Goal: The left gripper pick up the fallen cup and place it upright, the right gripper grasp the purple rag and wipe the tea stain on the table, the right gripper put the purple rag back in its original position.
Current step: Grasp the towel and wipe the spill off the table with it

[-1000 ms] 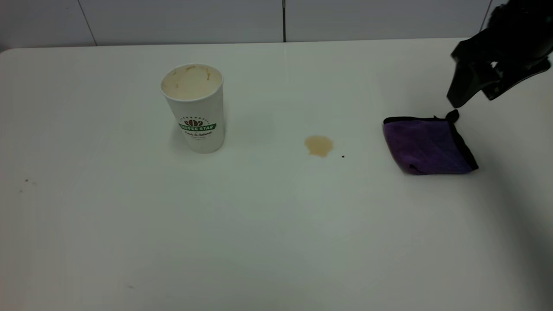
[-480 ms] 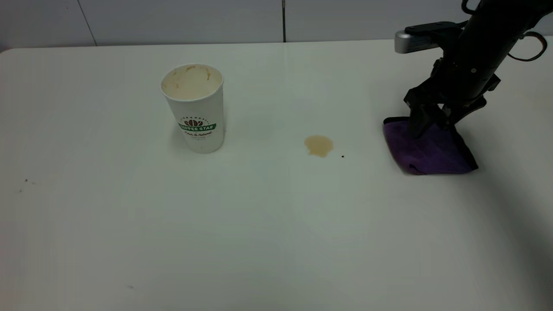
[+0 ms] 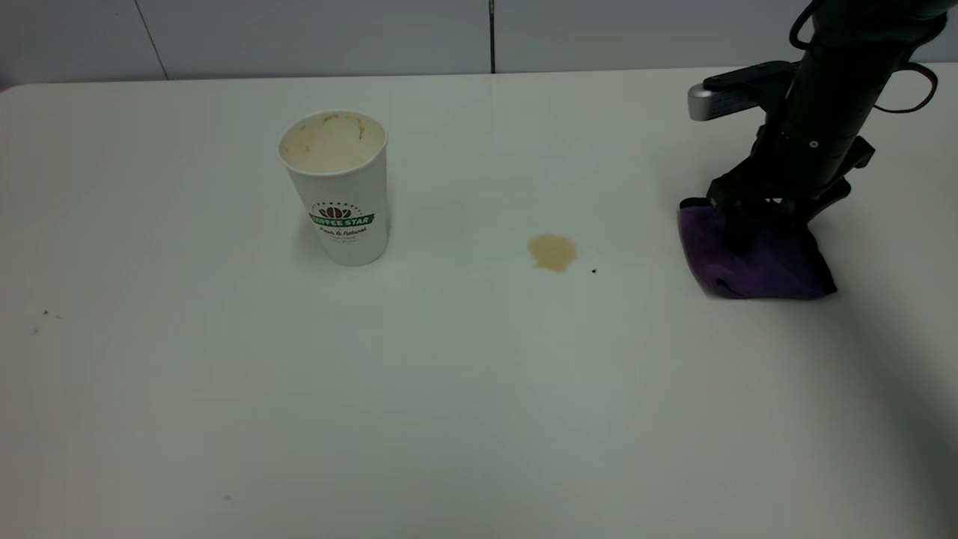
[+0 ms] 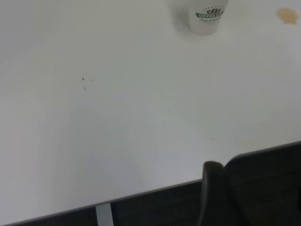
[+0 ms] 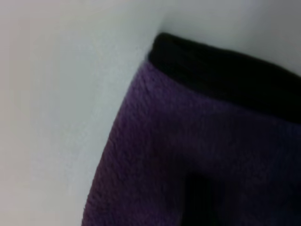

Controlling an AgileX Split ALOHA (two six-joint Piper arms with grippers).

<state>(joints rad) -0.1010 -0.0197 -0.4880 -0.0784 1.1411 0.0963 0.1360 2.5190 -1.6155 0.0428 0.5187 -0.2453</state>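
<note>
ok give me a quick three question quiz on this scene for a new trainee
1. True or false: the cup lies on its side.
2. What is the right gripper touching? A) the tea stain B) the purple rag C) the cup
3. Fill in: the tea stain sits on the table between the cup and the ____.

Key: 1 false, it stands upright with its mouth up. 2 B, the gripper is down on the rag's far part. 3 purple rag.
</note>
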